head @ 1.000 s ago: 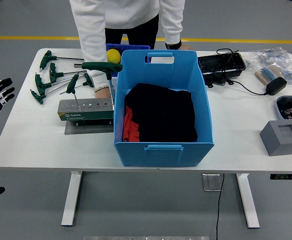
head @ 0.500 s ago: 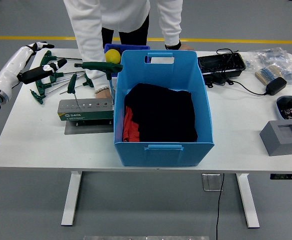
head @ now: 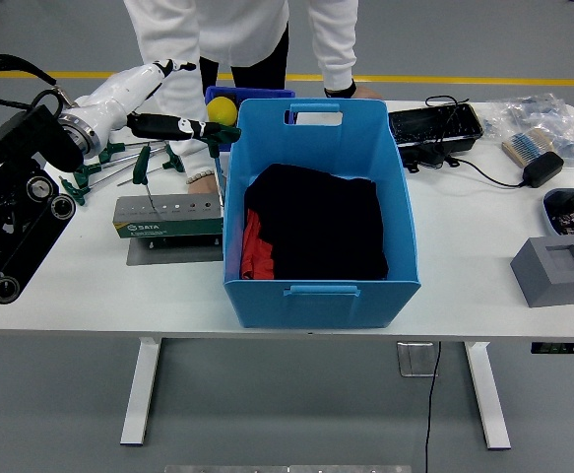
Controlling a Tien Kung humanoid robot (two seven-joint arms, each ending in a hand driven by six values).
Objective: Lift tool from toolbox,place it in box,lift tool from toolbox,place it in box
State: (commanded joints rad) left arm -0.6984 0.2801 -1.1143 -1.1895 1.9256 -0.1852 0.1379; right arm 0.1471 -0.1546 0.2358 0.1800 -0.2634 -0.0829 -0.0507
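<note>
Since the earlier frame, the left arm (head: 21,187) has been swung in from the left edge and up over the table's left end, and the left hand (head: 154,99) is now reached out to the green T-handle (head: 208,129) of a tool held upright beside the blue box (head: 321,286). Black fingers (head: 163,127) are seen at the handle, but whether they are clamped on it or not cannot be told. The tool's shaft is seen against the box's left wall, where a person's hand (head: 202,177) is seen low beside it. One grey toolbox (head: 166,219) is set on a flat grey plate just left of the box, and one green-handled tool (head: 145,172) is stood in it. More green T-handled tools (head: 95,169) are laid on the table behind the toolbox; about three can be counted, the arm covering part of them. Inside the blue box one black cloth (head: 316,222) is laid over something red (head: 251,246). One yellow ball (head: 223,108) is seen in a small blue bin behind the box. To the right are found one black tray (head: 435,125), one brush (head: 529,146), one black power adapter (head: 542,168) and one grey block (head: 556,269). A person in a white top (head: 237,30) is stood at the far side.
</note>
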